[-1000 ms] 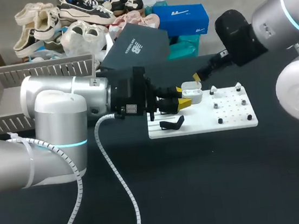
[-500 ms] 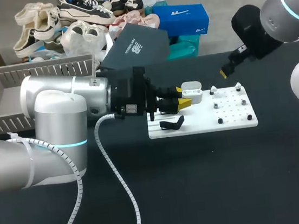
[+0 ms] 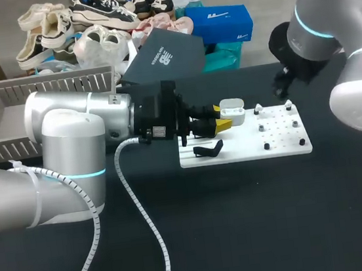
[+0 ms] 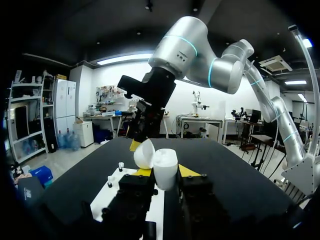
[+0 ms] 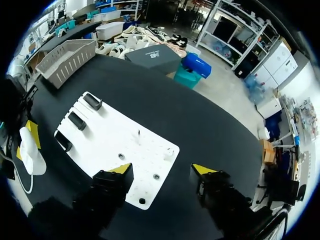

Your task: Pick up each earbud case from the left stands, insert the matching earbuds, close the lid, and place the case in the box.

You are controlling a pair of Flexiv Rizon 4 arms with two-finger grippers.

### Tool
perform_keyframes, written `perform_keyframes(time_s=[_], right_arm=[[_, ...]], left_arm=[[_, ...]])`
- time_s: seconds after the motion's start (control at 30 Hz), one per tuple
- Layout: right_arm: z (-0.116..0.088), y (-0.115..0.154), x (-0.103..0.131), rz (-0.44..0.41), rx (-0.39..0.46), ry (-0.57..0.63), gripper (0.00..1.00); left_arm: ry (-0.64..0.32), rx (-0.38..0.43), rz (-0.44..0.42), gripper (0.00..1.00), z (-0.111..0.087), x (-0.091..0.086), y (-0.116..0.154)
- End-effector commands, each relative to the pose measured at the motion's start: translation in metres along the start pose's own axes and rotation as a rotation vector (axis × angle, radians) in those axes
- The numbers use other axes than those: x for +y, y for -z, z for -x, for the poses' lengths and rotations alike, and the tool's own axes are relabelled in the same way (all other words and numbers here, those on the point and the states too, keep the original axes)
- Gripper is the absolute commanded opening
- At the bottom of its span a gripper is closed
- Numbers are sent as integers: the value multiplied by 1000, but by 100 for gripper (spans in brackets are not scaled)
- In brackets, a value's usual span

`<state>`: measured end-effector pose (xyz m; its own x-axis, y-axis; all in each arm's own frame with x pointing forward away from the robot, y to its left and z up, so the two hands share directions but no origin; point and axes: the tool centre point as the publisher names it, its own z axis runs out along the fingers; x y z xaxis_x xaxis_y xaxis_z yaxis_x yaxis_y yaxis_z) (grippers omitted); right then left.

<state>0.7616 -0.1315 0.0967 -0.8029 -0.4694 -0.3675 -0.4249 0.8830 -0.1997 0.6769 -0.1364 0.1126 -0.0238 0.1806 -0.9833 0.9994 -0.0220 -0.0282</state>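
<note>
The left claw (image 4: 165,172) is clamped on the earbud case (image 4: 164,169), which is held just above the white board (image 3: 280,138) on the tabletop (image 3: 244,220). The right claw (image 5: 162,169) is spread and empty over the board's far right. Earbud insertion is judged to be in hand; next, the right claw must be lowered to the board for a pickup. The case is white, glossy and rounded, with its lid (image 4: 144,154) hinged open.

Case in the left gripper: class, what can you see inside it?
The lid of the case stands open, showing a plain white inner face. The body's hollow is hidden by its own wall; its contents cannot be told.
</note>
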Motion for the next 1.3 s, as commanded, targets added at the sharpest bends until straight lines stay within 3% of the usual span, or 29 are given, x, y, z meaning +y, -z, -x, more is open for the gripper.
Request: perform_keyframes(time_s=[0.03, 0.17, 0.27, 0.37, 0.5, 0.73, 1.3], right_arm=[[9, -17, 1, -57, 36, -5, 60], [8, -27, 0, -66, 76, 1, 49], [5, -33, 0, -69, 103, -1, 52], [4, -39, 0, -68, 127, -4, 63], [4, -44, 0, -61, 146, -18, 63], [2, -53, -3, -51, 179, -39, 53], [3, -71, -7, -69, 231, -32, 48]], left_arm=[[-1, -2, 0, 0, -1, 1, -1], [-1, -2, 0, 0, -1, 1, -1], [-1, -2, 0, 0, -1, 1, -1], [-1, -2, 0, 0, -1, 1, -1], [-1, -2, 0, 0, -1, 1, -1], [-1, -2, 0, 0, -1, 1, -1], [-1, -2, 0, 0, -1, 1, -1]])
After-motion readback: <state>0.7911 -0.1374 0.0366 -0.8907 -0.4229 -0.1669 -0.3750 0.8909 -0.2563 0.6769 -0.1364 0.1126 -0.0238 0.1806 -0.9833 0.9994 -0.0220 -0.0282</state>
